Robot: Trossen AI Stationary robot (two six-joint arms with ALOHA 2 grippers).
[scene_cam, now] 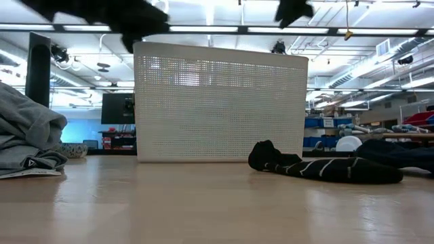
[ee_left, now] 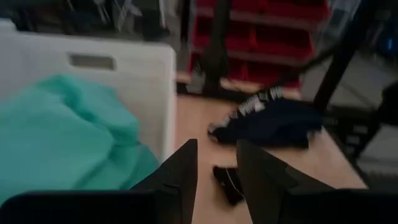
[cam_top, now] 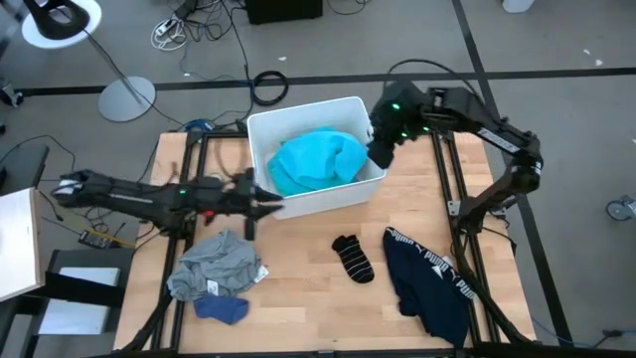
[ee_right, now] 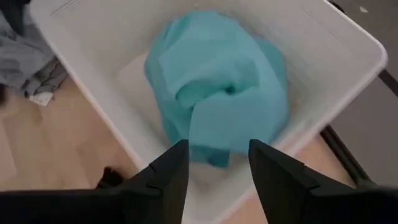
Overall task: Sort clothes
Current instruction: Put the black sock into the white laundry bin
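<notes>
Wooden table (cam_top: 308,298) seen from above, carrying a white plastic bin (cam_top: 260,134) at its far centre; in the low view the bin's perforated wall (scene_cam: 217,102) rises upright from the tabletop. The turquoise garment (cam_top: 316,161) lies bunched inside the bin and fills most of its floor, as the right wrist view confirms (ee_right: 217,87).

The navy garment (cam_top: 429,288), with a white-lettered band along one edge, lies crumpled on the table's right near side, well apart from the bin. The grey garment (cam_top: 214,264) sits heaped on the left near side; the small blue piece (cam_top: 223,309) touches its near edge. A small dark sock with pale stripes (cam_top: 354,258) lies between the grey and navy garments, apart from both, in front of the bin.

The left gripper (cam_top: 266,204) is held above the table just beside the bin's left near corner, its fingers (ee_left: 183,171) spread a little, nothing between them. The right gripper (cam_top: 382,151) hangs over the bin's right rim, its fingers (ee_right: 171,171) spread and empty above the turquoise garment.
</notes>
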